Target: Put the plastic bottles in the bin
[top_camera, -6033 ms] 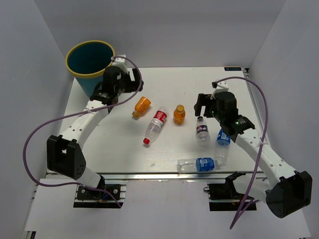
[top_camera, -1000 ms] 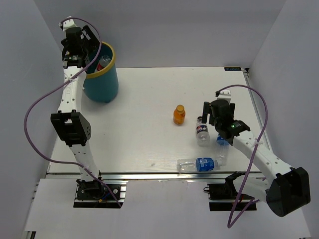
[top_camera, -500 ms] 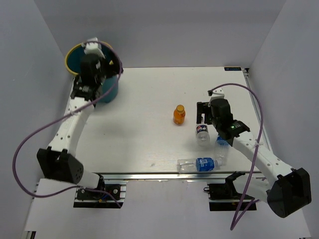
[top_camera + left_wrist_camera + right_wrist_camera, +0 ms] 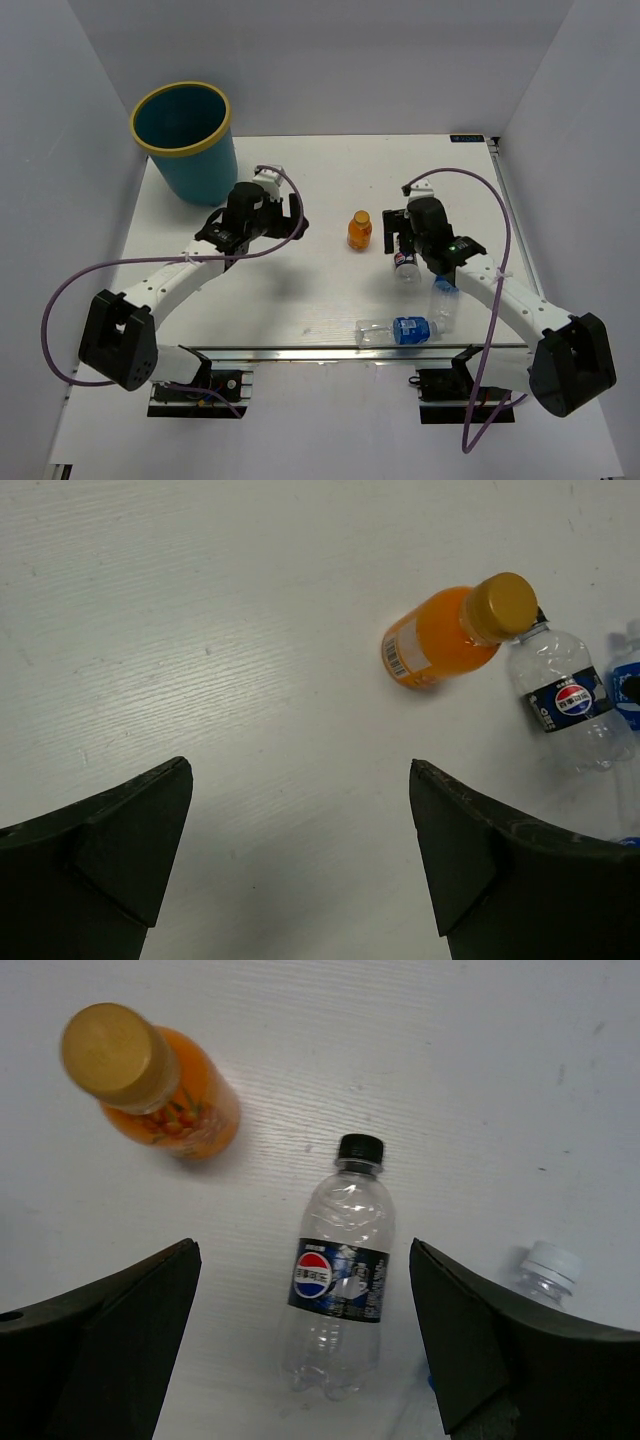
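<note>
Since the last frame, my left gripper [image 4: 292, 222] has swung away from the bin [image 4: 190, 172], now nearer me than it, rightward. Left wrist: jaws wide, empty, orange bottle [image 4: 435, 640] ahead-right. Right wrist: right gripper [image 4: 300, 1250] spread open, blue-labelled bottle [image 4: 338, 1290] centred beneath.

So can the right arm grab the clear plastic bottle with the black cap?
Probably yes. The right tool is open and hovers right above the clear plastic bottle with the black cap, which lies flat. Nothing covers it; the orange plastic bottle stands apart, off to the side.
</note>
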`<state>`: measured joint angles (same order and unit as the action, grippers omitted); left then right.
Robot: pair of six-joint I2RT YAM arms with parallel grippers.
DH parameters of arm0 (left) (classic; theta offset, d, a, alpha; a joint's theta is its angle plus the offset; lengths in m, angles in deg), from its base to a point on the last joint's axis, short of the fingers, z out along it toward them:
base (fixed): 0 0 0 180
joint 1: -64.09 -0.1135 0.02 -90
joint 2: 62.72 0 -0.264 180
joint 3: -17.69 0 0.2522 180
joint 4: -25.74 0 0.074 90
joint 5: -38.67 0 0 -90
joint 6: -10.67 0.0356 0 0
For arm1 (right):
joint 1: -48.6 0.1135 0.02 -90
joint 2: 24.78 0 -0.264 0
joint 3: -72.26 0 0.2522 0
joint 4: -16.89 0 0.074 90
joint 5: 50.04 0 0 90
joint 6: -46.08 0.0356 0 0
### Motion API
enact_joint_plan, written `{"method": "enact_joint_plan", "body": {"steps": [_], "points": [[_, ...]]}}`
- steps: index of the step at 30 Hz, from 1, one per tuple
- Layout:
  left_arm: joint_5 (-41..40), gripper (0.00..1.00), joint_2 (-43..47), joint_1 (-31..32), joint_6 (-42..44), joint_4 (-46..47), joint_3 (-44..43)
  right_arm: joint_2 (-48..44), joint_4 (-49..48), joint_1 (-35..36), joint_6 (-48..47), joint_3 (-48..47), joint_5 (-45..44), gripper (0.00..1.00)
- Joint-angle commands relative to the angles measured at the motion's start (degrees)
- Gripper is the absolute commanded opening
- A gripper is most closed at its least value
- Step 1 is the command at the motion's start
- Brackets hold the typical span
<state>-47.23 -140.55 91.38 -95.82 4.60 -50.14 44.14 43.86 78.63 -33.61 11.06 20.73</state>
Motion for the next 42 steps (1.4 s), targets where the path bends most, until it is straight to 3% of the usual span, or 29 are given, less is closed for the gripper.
{"method": "enact_joint_plan", "body": {"steps": [1,4,9,16,26,36,41,42], "points": [[-1.7,0.98,0.0,0.0,-0.2,2.3,1.2,-1.3,-3.4,0.2,-1.4,0.1,9.9,0.89],[-6.0,0.98,-0.3,0.0,-1.8,1.4,1.7,0.5,-5.6,0.7,-3.4,-1.2,16.0,0.89],[-7.1,0.98,0.9,0.0,-1.8,1.0,2.9,3.5,-5.9,1.0,-3.5,-4.1,13.8,0.89],[-7.6,0.98,2.1,0.0,-1.9,0.6,3.3,9.1,-12.1,1.3,-3.5,-6.3,18.3,0.89],[-7.2,0.98,5.3,0.0,-1.0,0.9,5.9,20.2,-25.7,1.5,-3.3,-9.1,15.9,0.89],[-9.2,0.98,6.5,0.0,-0.6,0.5,6.3,26.4,-31.9,1.6,-1.8,-8.2,11.9,0.74],[-5.9,0.98,6.3,0.0,0.0,0.7,6.4,28.4,-32.6,1.6,-1.6,-8.5,10.4,0.72],[-5.3,0.98,6.2,0.0,0.1,1.0,6.8,28.4,-32.6,1.6,-1.5,-8.6,10.3,0.67]]}}
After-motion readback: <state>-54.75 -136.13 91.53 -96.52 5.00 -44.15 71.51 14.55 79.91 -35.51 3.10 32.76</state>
